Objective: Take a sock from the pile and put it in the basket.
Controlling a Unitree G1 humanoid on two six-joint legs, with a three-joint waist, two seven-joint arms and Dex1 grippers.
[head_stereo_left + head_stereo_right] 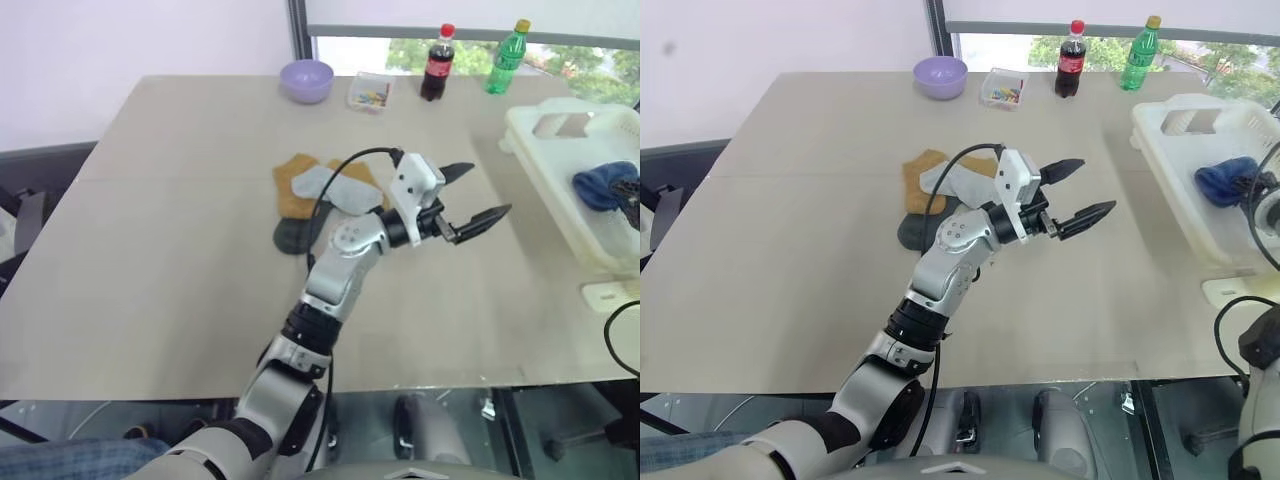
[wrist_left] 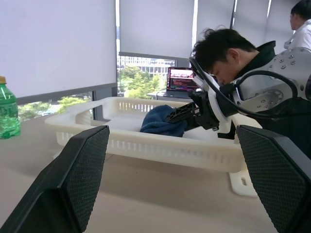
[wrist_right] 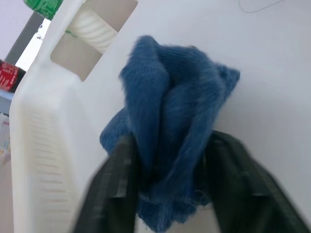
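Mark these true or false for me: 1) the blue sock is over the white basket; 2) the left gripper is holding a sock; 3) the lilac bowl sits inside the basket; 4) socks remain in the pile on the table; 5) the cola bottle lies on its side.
1) True: the blue sock is inside the white basket, between the right gripper's fingers.
2) False: the left gripper is open and empty, above the table.
3) False: the lilac bowl stands on the table's far side, apart from the basket.
4) True: the pile has orange, grey and dark socks.
5) False: the cola bottle stands upright beside the green bottle.
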